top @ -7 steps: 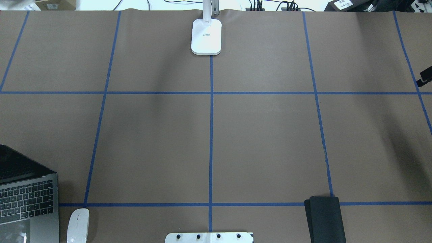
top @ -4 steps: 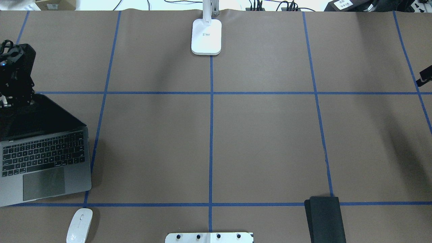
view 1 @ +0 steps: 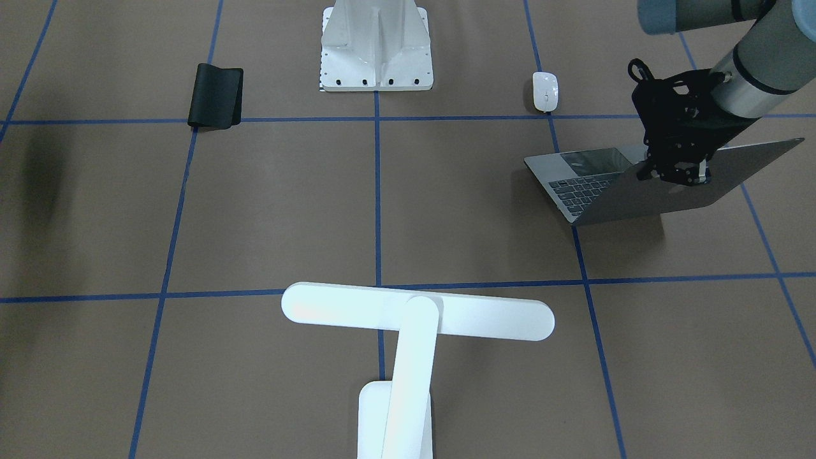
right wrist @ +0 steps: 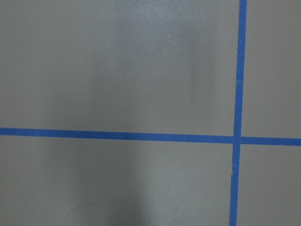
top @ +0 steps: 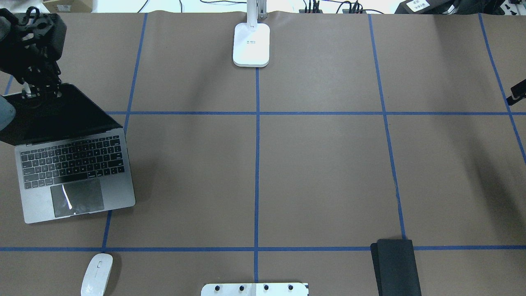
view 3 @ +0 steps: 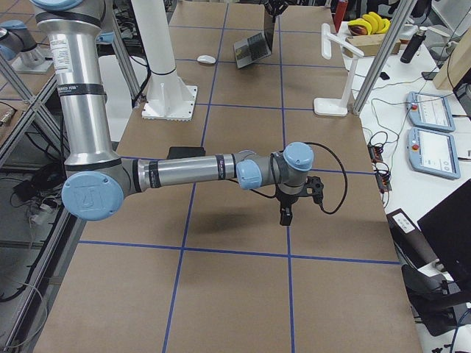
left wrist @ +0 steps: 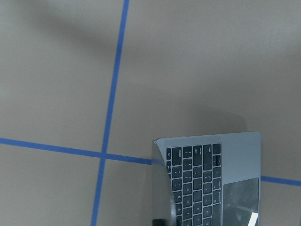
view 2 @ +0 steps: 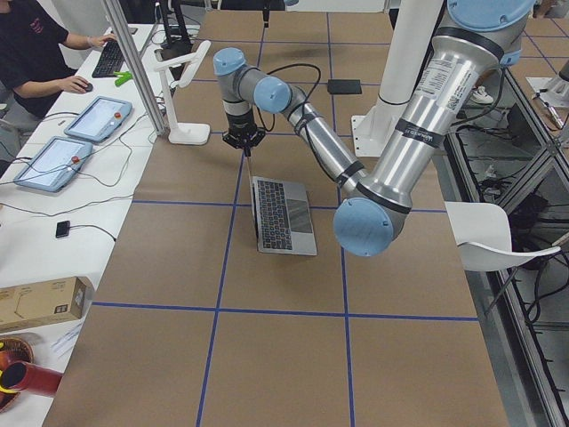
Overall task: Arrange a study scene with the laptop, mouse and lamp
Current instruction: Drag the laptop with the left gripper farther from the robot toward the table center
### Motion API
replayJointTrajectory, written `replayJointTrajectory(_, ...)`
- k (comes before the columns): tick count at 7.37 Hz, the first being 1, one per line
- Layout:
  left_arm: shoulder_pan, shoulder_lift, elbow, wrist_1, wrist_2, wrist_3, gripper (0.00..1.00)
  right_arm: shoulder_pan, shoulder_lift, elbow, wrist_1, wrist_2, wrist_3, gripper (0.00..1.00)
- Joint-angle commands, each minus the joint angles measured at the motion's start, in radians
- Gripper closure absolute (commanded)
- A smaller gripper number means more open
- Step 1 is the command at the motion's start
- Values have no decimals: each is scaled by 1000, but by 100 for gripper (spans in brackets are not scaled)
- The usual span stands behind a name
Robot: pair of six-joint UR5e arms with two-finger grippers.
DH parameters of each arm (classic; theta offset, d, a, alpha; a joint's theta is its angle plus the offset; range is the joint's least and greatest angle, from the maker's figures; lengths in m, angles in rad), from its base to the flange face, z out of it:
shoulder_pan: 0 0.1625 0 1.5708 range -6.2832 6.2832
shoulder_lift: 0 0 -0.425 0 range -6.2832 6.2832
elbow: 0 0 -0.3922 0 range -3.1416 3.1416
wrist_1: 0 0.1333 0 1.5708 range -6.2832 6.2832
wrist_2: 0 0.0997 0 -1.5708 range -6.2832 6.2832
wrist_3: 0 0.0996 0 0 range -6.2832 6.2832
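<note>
At nine o'clock, my left gripper (view 1: 676, 177), clamped on the laptop (top: 74, 172), has lifted it and carried it inward; positioning continues.

matt metal laptop (top: 70, 158), glossy plastic mouse (top: 96, 274)

Table (top: 320, 172) cover: flat brown, marked with a grid of blue tape lines (top: 257, 164).
Laptop (top: 74, 162): space-grey body and lid, black keys, darker grey trackpad, black screen.
Mouse (top: 97, 274): glossy white.
Lamp (view 1: 417, 312): white all over (head, arm, base), with small dark print on the base.
Mat (top: 396, 267): plain black.
Pedestal (view 1: 376, 44): white, with a row of dark bolt holes along its edge.
Left gripper (view 1: 676, 177): black.
Left arm (view 2: 418, 116): silver tubes, light-blue joint caps, black bands.
</note>
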Motion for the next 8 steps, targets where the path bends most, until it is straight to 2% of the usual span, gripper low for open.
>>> replayJointTrajectory(1,47,-105,34,7,46,-48,100,0,0,0,-1,0,0,0)
replayJointTrajectory(2,119,-128,35,4,123,-68,100,0,0,-2,-1,0,0,0)
replayJointTrajectory(3,159,-159,37,-2,133,-153,100,0,2,-5,-1,0,0,0)
replayJointTrajectory(5,186,-203,37,-4,165,-163,100,0,2,-5,-1,0,0,0)
replayJointTrajectory(8,238,-367,156,-5,178,-276,100,0,5,-19,-1,-2,-2,0)
